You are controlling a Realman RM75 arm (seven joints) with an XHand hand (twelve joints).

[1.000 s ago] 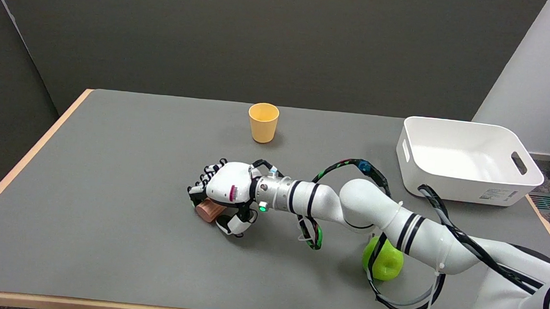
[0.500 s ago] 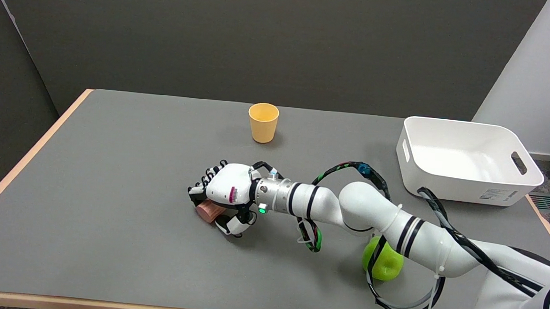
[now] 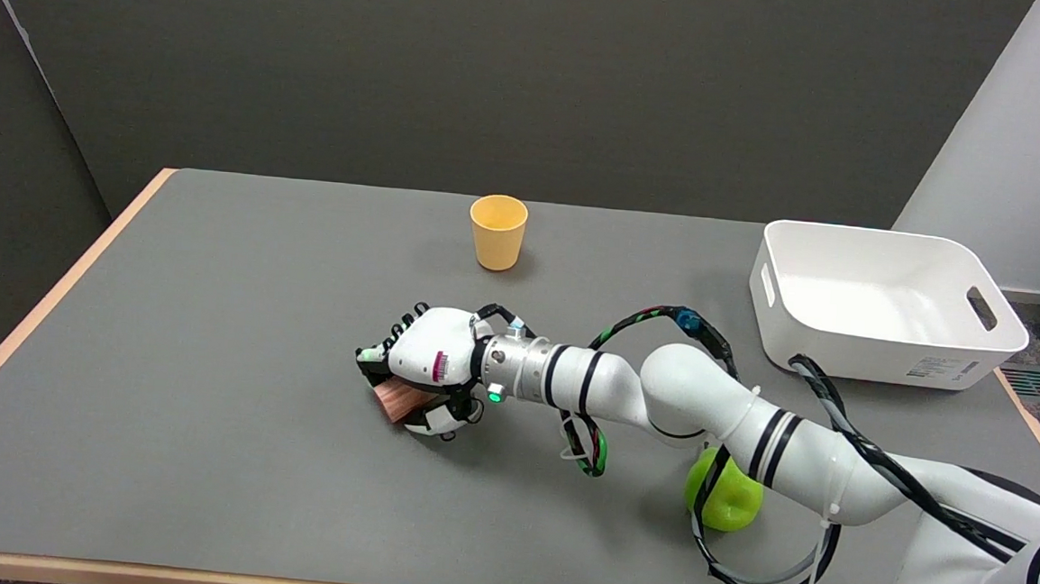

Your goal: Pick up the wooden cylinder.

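- Cylinder [image 3: 398,402]: short wooden piece, reddish-brown, near table [image 3: 211,327] centre, under right hand [image 3: 430,359].
- Only one flat end w/ grain plus a bit of side visible; rest hidden by palm and fingers.
- Hand: clenched round cylinder, fingers [image 3: 374,357] curled over far side, thumb tucked in at near side. Reads as a grasp.
- Can't tell if already off table or touching it – no clear gap or shadow under it.
- Handling, judged only: solid wood, so rigid, no give under squeeze, not fragile. Prob light for its size.
- Smooth finish likely, so a bit slippery vs hard finger shells; round side apt to roll or twist out if pinched off-centre.
- Best hold, imo: across curved side at mid-length, thumb opposite fingers, palm on top as a stop. Flat ends poorer – short piece, little to bear on.
- Present wrap looks close to that; exposed end pokes out toward camera, so hold maybe nearer far end than middle. Unsure.
- Risk: tilting or slipping out near-side on lift if thumb not well under.
- Elsewhere: yellow cup [image 3: 498,230] well apart at back, white bin [image 3: 881,300] far right, green apple [image 3: 728,502] under forearm – none in the way.
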